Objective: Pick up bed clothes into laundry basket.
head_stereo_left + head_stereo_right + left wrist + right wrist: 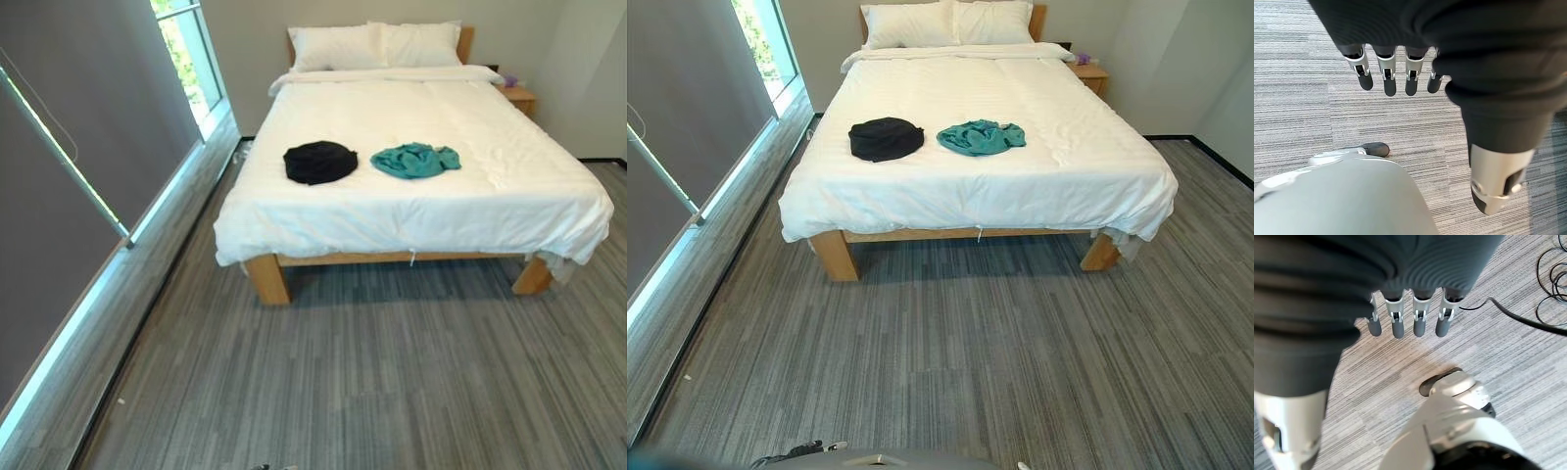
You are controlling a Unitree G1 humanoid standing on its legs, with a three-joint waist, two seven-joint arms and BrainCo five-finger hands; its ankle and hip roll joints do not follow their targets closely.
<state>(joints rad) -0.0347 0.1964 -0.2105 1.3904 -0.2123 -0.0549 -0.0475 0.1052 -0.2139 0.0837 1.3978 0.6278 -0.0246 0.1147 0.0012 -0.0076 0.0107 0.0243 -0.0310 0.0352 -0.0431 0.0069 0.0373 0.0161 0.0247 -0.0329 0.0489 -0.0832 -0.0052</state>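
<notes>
Left eye view: a bed (411,166) w/ a white duvet stands ahead on light wooden legs, headboard end against the far wall. Two white pillows (377,44) lie side by side at the head. On the duvet, toward the foot, sit two pieces of clothing – a black garment (320,162) bunched into a round heap, and a teal garment (415,160) crumpled just beside it on the robot's right, a small gap of white between them. A small wooden nightstand (517,96) stands at the far right of the bed by the head. A window (186,49) runs along the left wall w/ a grey blind (59,176) over most of it. The floor (372,382) is grey striped carpet.

Right eye view: same scene, black garment on the left and teal on the right, both resting on the duvet well apart from the bed's edge.

Left wrist view: the left hand (1396,68) hangs over the carpet, fingers (1389,81) straight and a little apart, thumb off to one side – holding nothing.

Right wrist view: the right hand (1410,313) also hangs above the carpet, fingers (1419,320) straight, slightly spread, nothing between them.
</notes>
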